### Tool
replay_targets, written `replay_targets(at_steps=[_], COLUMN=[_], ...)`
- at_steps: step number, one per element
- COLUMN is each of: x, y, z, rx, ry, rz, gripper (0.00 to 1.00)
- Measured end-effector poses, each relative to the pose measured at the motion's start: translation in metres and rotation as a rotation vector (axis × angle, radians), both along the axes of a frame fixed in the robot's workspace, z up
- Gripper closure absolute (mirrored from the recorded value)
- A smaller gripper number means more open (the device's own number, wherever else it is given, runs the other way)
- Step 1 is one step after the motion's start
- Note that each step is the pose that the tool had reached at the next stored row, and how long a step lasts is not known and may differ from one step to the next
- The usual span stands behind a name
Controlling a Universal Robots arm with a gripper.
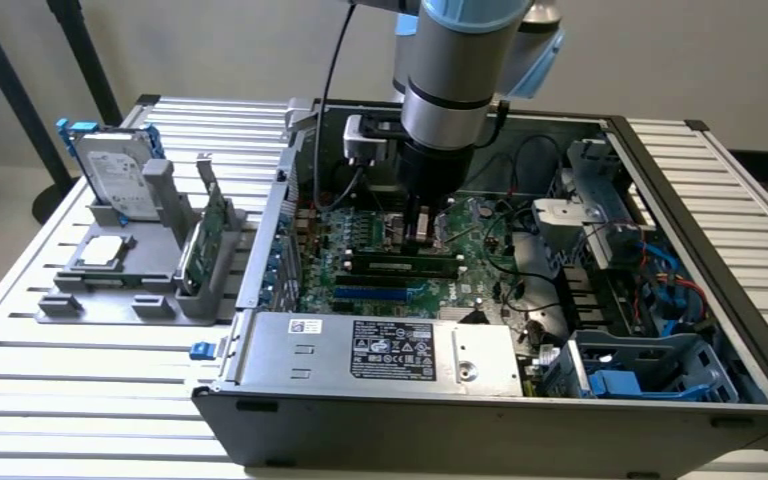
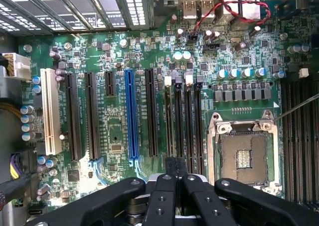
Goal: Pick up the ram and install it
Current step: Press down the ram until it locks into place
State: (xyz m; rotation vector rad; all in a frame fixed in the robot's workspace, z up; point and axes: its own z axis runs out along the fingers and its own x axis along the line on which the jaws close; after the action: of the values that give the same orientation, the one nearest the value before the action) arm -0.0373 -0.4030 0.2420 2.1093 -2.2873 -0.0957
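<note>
Over motherboard [image 1: 398, 250] inside case, tool [image 2: 171, 178] pinched closed on nothing. Ram judged light, stiff, fragile; best held by bare edges, clear of chips.

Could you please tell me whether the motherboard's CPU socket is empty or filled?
Empty: the CPU socket shows bare contacts inside its metal frame.

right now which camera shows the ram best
The exterior view: the ram shows its long side and black chips, standing on the motherboard just below the gripper. The wrist view looks down past the gripper, giving at most its thin top edge.
</note>
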Motion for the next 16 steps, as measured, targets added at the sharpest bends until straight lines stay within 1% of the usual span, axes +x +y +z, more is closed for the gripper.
replay_targets(at_steps=[4, 7, 16], x=[-0.0009, -0.0016, -0.0017], y=[0.0001, 0.0001, 0.0014], z=[-0.0036, -0.0040, -0.0044], rx=[0.0028, 0.0029, 0.0062], ry=[-0.0020, -0.0022, -0.0064], rz=[0.001, 0.003, 0.027], gripper=[0.89, 0.89, 0.89])
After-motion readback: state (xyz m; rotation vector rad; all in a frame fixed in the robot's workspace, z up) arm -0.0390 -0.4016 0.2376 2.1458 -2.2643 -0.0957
